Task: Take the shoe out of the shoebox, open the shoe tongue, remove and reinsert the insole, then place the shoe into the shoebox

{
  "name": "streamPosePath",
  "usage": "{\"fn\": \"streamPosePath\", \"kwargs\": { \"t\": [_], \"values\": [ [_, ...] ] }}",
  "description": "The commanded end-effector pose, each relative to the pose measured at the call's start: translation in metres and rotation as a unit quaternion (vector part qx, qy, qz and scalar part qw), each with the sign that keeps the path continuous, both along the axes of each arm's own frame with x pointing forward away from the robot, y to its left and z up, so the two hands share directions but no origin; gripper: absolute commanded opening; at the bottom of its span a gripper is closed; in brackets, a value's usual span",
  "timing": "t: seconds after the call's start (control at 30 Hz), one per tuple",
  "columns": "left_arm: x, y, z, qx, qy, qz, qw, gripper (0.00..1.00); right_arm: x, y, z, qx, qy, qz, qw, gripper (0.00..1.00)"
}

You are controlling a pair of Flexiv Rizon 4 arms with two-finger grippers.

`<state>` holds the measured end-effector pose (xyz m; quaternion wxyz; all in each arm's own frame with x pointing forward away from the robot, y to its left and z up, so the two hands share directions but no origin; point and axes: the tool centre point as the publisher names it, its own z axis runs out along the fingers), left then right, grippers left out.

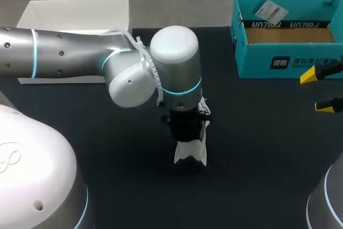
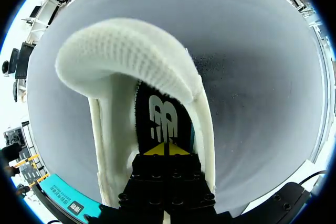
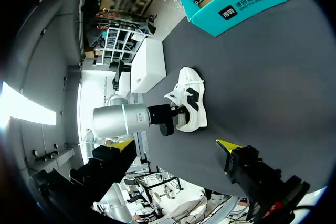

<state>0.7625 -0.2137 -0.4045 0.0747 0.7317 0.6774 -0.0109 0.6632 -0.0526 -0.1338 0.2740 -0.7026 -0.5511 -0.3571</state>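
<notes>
Shoe (image 1: 191,151) at about the middle of the dark table (image 1: 107,132), standing on its sole, with bare tabletop on every side of it. The teal shoebox (image 1: 289,60) sits open at the far right corner, well apart from the shoe, and an open white box stands at the far left edge.

From above, the left arm (image 1: 80,52) covers nearly all of the shoe; only a white end shows below the wrist. The right wrist view shows it whole from the side: white, with a dark mark on its flank and laces on top.

The left wrist view looks straight into the opening. The padded heel collar curves around the back, and the black insole (image 2: 160,116) with its white logo lies inside. The left gripper (image 2: 165,149) is down in the shoe, its yellow tips pressed together at the insole's near end; whether the insole's edge is pinched between them I cannot tell.

The right gripper (image 1: 317,90) hangs at the table's right edge near the shoebox, fingers wide apart and holding nothing.
</notes>
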Motion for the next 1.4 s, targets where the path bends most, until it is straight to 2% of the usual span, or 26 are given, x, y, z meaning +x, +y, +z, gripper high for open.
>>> {"fn": "streamPosePath", "kwargs": {
  "t": [0.03,0.23,0.47,0.57,0.6,0.63,0.67,0.7,0.73,0.77,1.0,1.23,1.4],
  "values": [
    [0.000,0.000,0.006,-0.005,-0.016,0.009,1.000,0.00,-0.002,0.000,-0.001,-0.001,0.000,-0.002,1.000,1.00],
    [0.008,0.001,0.037,-0.020,-0.047,0.023,0.998,0.00,-0.002,0.000,-0.001,-0.001,0.000,-0.002,1.000,1.00],
    [0.017,-0.001,0.054,-0.021,-0.066,0.028,0.997,0.00,-0.002,0.000,-0.001,-0.001,0.000,-0.002,1.000,1.00],
    [0.018,-0.003,0.059,-0.026,-0.077,0.027,0.996,0.08,-0.002,0.000,-0.001,-0.001,0.000,-0.002,1.000,1.00],
    [0.018,-0.004,0.060,-0.026,-0.077,0.027,0.996,0.14,-0.002,0.000,-0.001,-0.001,0.000,-0.002,1.000,1.00],
    [0.018,-0.004,0.061,-0.029,-0.078,0.029,0.996,0.28,-0.002,0.000,-0.001,-0.001,0.000,-0.002,1.000,1.00],
    [0.018,-0.005,0.061,-0.030,-0.082,0.030,0.996,0.47,-0.002,0.000,-0.001,-0.001,0.000,-0.002,1.000,1.00],
    [0.019,-0.005,0.061,-0.029,-0.082,0.030,0.996,0.75,-0.002,0.000,-0.001,-0.001,0.000,-0.002,1.000,1.00],
    [0.020,-0.006,0.060,-0.028,-0.082,0.031,0.996,0.92,-0.002,0.000,-0.001,-0.001,0.000,-0.002,1.000,1.00],
    [0.021,-0.006,0.059,-0.027,-0.082,0.031,0.996,1.00,-0.002,0.000,-0.001,-0.001,0.000,-0.002,1.000,1.00],
    [0.020,-0.005,0.058,-0.018,-0.071,0.032,0.997,1.00,-0.002,0.000,-0.001,-0.001,0.000,-0.002,1.000,1.00],
    [0.016,0.001,0.070,-0.025,-0.070,0.031,0.997,1.00,-0.002,0.000,-0.001,-0.001,0.000,-0.002,1.000,1.00],
    [0.023,0.003,0.075,-0.025,-0.076,0.033,0.996,1.00,-0.002,0.000,-0.001,-0.001,0.000,-0.002,1.000,1.00]
  ]
}}
